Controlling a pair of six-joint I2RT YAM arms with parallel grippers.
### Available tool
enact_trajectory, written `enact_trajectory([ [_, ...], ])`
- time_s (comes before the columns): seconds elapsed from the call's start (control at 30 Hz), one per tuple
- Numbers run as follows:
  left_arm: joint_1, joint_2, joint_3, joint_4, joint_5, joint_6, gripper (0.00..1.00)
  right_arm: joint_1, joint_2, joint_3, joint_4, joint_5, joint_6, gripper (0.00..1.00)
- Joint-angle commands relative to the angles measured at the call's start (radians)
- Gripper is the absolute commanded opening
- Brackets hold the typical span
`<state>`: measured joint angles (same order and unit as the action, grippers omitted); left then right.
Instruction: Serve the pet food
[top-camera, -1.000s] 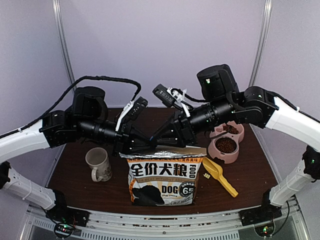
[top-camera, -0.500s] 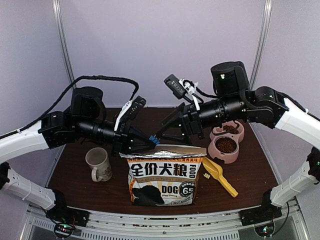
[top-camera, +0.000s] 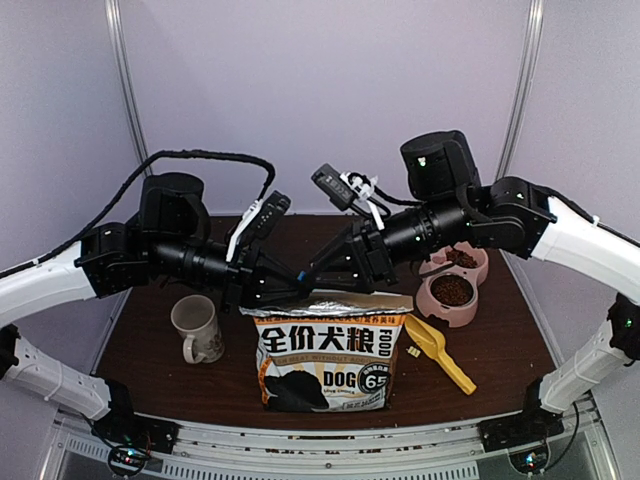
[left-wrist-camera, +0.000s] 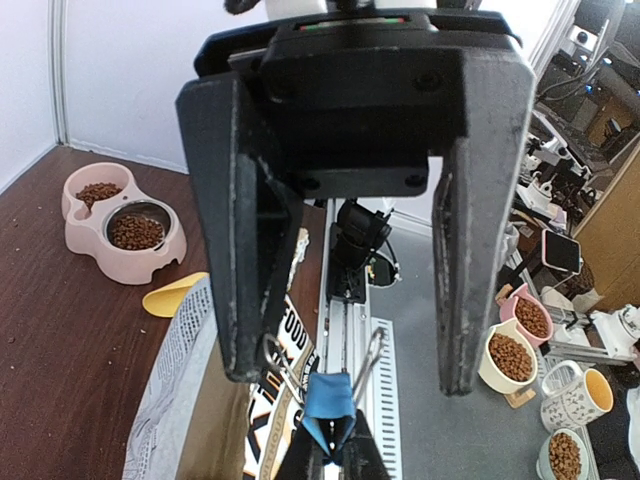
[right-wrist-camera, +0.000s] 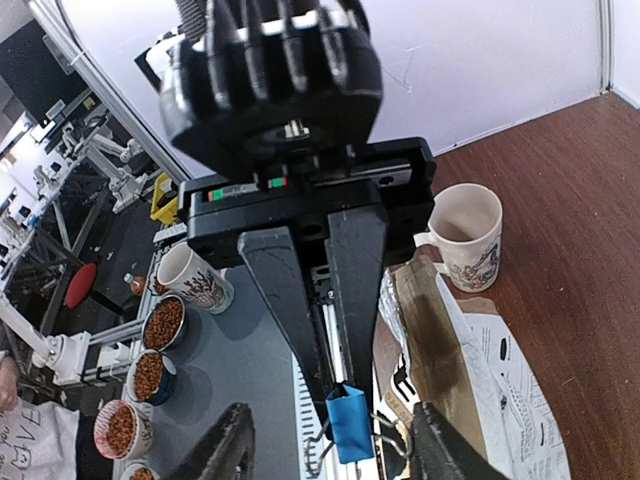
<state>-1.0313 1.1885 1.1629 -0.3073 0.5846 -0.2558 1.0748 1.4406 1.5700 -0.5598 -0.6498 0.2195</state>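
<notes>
Pet food bag (top-camera: 325, 350), printed with large black Chinese characters and the words DOG FOOD, stands upright at the middle of the near edge of a dark brown table (top-camera: 150, 340), its silver top edge facing away from the arm bases. At the bag's 9 o'clock, a little apart, a white patterned mug (top-camera: 197, 328) stands upright. At its 3 o'clock a yellow scoop (top-camera: 440, 352) lies flat just beside the bag, handle pointing toward 4 o'clock. Just above the left end of the bag's top edge, the two arms meet nose to nose over a small blue binder clip (top-camera: 306, 279). The left gripper (right-wrist-camera: 340, 378), reaching in from 9 o'clock, has its jaws clenched on the clip's blue body. The right gripper (left-wrist-camera: 357, 378), reaching in from 2 o'clock, is released, its two black fingers (left-wrist-camera: 470, 250) standing wide apart on either side of the clip's wire handles (left-wrist-camera: 372, 352). One handle overlaps a fingertip in the left wrist view, but contact cannot be confirmed, nor whether the clip grips the bag. Farther back, at the bag's 2 o'clock near the right rear of the table, sits a pink double bowl (top-camera: 455, 316). The pet food (top-camera: 452, 290), small reddish-brown kibble, lies in both of its wells.
</notes>
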Motion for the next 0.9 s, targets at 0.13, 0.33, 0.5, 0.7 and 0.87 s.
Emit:
enact_trajectory([
  [0.13,-0.001,-0.015,-0.003,0.051,0.015,-0.005,0.03,-0.006,0.003,-0.006,0.03,-0.058,0.015,0.34],
  [0.33,-0.001,-0.02,-0.004,0.056,0.012,-0.006,0.02,-0.007,0.006,-0.009,0.033,-0.069,0.017,0.2],
  [0.5,-0.001,-0.021,-0.005,0.056,0.004,-0.007,0.05,-0.008,0.004,-0.011,0.044,-0.076,0.019,0.11],
  [0.7,0.002,-0.064,-0.019,0.029,-0.1,0.006,0.63,-0.017,-0.008,-0.01,0.046,-0.052,0.009,0.06],
  [0.87,0.061,-0.148,-0.057,-0.023,-0.212,0.022,0.79,-0.041,-0.007,0.004,0.013,-0.01,-0.025,0.04],
])
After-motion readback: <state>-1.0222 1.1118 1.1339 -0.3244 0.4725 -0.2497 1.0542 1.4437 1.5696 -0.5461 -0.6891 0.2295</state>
